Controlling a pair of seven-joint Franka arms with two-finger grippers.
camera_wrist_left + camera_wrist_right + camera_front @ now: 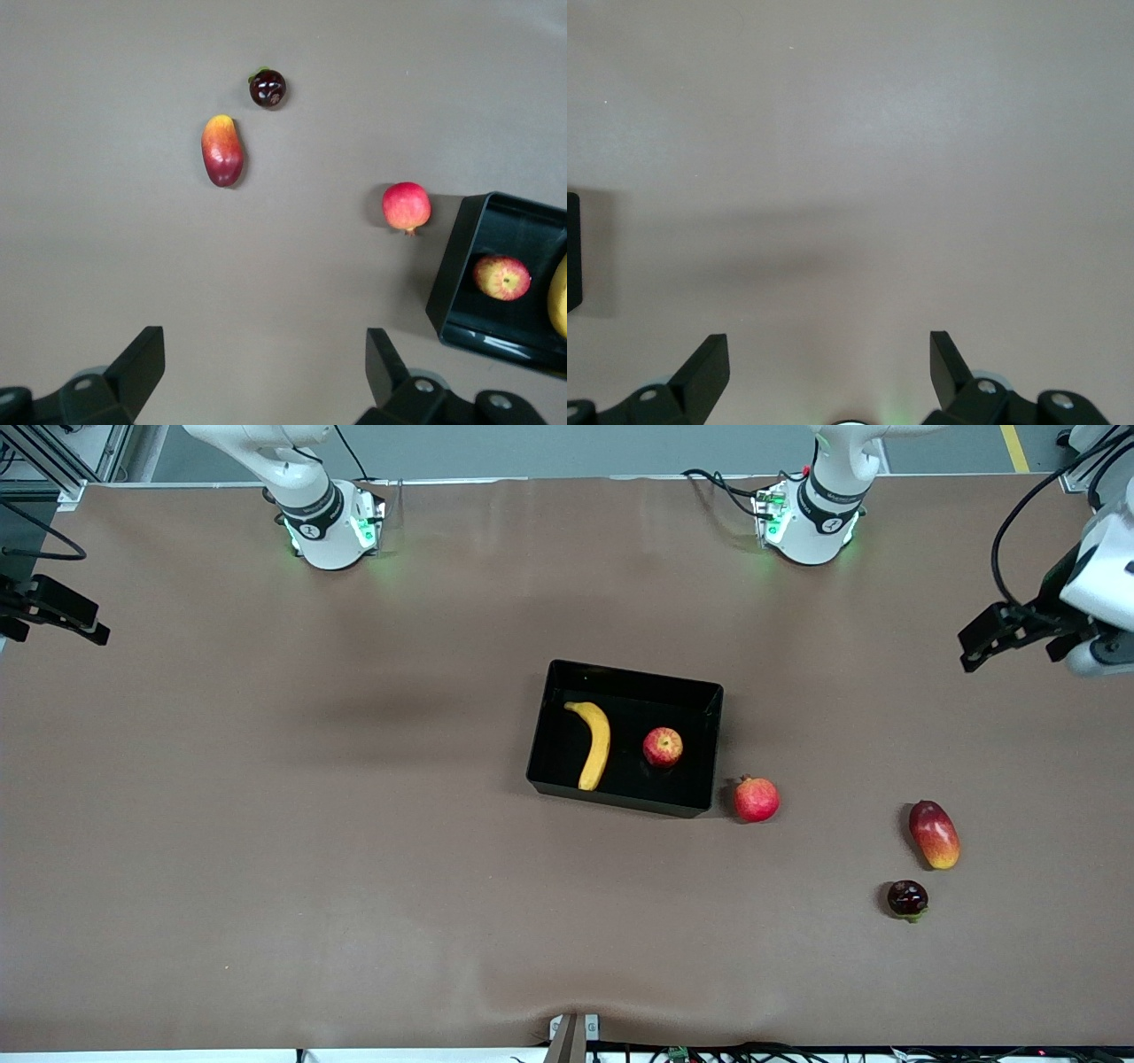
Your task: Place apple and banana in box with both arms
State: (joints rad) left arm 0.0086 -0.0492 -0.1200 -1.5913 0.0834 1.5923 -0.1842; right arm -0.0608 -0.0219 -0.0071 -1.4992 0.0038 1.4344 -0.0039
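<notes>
Low in the frame on the table (266, 868), a dark round fruit (907, 898) and the mango (934, 833) sit toward the left arm's end. Next up, the pomegranate (756, 799) rests just beside the box (620, 795), not touching it. Inside the box, centre frame, lies the banana (593, 742), with the apple (663, 747) beside it, apart. Task looks done! The banana is soft, so grip mid-length; the apple is firm and smooth, so grip across its middle. Left pincer (266, 372) hangs at the frame's right edge, fingers apart, holding nothing. Right pincer (830, 376) waits at the left edge, likewise spread and empty.
</notes>
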